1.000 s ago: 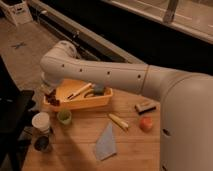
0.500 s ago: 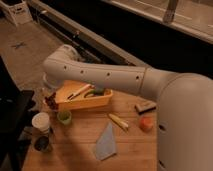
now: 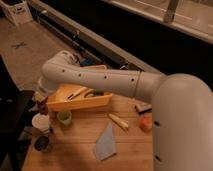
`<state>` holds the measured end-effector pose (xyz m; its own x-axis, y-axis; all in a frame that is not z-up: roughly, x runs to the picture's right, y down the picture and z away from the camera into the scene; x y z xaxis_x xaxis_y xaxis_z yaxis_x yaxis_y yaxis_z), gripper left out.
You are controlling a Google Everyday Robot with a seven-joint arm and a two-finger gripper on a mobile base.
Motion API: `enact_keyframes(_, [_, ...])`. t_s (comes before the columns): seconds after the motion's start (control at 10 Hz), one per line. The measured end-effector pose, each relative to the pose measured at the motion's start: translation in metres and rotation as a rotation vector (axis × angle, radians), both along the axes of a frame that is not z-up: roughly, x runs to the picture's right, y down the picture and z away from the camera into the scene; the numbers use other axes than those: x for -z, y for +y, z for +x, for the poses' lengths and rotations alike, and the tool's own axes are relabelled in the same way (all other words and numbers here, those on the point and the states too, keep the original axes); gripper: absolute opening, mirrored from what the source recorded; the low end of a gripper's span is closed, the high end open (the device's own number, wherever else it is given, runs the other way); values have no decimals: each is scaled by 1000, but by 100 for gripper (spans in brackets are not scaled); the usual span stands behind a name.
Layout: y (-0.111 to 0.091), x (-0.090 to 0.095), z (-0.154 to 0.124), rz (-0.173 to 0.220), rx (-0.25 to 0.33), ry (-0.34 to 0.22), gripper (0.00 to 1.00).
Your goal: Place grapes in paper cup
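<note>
The white paper cup (image 3: pixel 41 121) stands at the left edge of the wooden table (image 3: pixel 130 150). My gripper (image 3: pixel 42 101) is at the end of the white arm (image 3: pixel 100 80), just above and behind the cup. A dark purple-brown bunch, the grapes (image 3: pixel 43 107), hangs from the gripper right over the cup's far rim. The gripper is shut on the grapes and is mostly hidden by the wrist.
A small green cup (image 3: pixel 64 117) stands right of the paper cup and a dark metallic cup (image 3: pixel 41 143) in front of it. A wooden tray (image 3: pixel 80 101) with utensils sits behind. A blue-grey cloth (image 3: pixel 106 142), a yellow item (image 3: pixel 119 121), an orange fruit (image 3: pixel 145 123) and a dark block (image 3: pixel 143 107) lie to the right.
The gripper with the grapes has moved left and down, from beside the tray's left end to just over the paper cup.
</note>
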<state>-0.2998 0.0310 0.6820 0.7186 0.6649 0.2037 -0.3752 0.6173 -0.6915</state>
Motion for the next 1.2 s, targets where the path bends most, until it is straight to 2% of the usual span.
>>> enact_keyframes(0.3, [8, 13, -11, -6, 0, -54, 0])
enact_keyframes(0.5, [17, 15, -15, -28, -9, -76, 3])
enact_keyframes(0.8, [35, 13, -22, -78, -32, -99, 31])
enact_keyframes(1.1, [48, 2, -30, -119, -43, -103, 63])
enact_keyframes(1.2, [50, -2, -31, -123, -45, -97, 68])
